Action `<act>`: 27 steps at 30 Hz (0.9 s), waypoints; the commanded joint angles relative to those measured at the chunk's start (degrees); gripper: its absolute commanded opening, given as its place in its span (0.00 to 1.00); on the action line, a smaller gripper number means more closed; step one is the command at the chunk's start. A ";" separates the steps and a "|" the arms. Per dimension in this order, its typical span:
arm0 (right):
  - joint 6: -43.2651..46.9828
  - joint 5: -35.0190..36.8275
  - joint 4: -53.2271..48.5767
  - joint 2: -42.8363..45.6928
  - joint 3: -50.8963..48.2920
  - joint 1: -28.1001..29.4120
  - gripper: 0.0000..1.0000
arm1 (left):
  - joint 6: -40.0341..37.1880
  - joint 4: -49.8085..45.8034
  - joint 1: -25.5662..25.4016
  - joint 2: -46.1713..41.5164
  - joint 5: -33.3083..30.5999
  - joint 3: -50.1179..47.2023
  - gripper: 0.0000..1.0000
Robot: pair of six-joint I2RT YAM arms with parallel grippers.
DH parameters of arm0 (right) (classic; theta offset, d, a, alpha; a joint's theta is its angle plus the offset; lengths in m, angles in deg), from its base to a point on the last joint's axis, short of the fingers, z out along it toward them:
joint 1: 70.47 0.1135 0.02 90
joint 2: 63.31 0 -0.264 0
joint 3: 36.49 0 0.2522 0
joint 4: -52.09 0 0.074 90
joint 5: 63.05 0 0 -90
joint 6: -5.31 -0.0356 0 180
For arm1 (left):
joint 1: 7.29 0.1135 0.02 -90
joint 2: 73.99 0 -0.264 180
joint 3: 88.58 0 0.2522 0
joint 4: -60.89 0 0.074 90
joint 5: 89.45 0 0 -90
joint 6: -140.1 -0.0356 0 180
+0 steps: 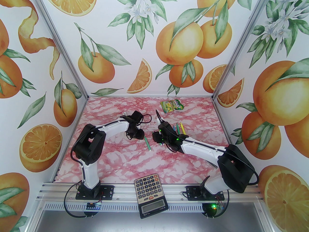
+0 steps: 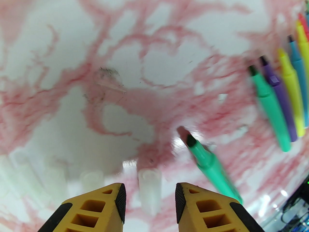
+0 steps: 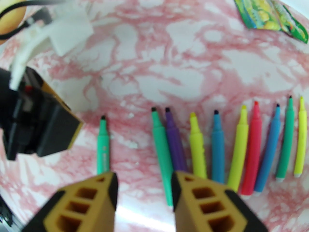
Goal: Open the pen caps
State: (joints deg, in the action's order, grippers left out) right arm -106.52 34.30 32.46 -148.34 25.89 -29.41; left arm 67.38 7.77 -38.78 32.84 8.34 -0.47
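Both arms hunch low over the pink marbled table (image 1: 115, 163). Left gripper (image 2: 149, 186) hangs open and empty. Right gripper (image 3: 144, 190) is spread too, above a row of uncapped markers (image 3: 198, 144). Calculator (image 1: 149, 190) lettering is unreadable from here. The pen caps (image 2: 148, 175), cloudy plastic and kinda blurry, lie on the table beneath the left jaws.

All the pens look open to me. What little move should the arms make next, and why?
Probably lift the left gripper up and away. Its jaws stand open, a clear cap lies loose between them, and the row of pens and the lone green pen all show bare tips, so nothing seems left to uncap.
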 commanded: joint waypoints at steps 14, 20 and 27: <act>12.59 7.14 0.37 13.11 -2.55 -13.13 0.87 | -5.72 16.72 15.85 -28.15 -8.65 -16.44 0.81; 15.27 15.33 12.22 16.10 -10.73 -20.26 1.00 | -8.65 29.23 22.71 -34.55 -18.27 -28.66 0.84; 17.56 19.14 33.79 13.34 -22.75 -28.89 1.00 | -13.87 45.46 28.16 -35.09 -21.67 -39.10 0.88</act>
State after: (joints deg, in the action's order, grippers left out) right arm -90.87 50.02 51.85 -133.39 6.72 -56.25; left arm 57.35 41.78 -11.70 -1.43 -10.68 -36.87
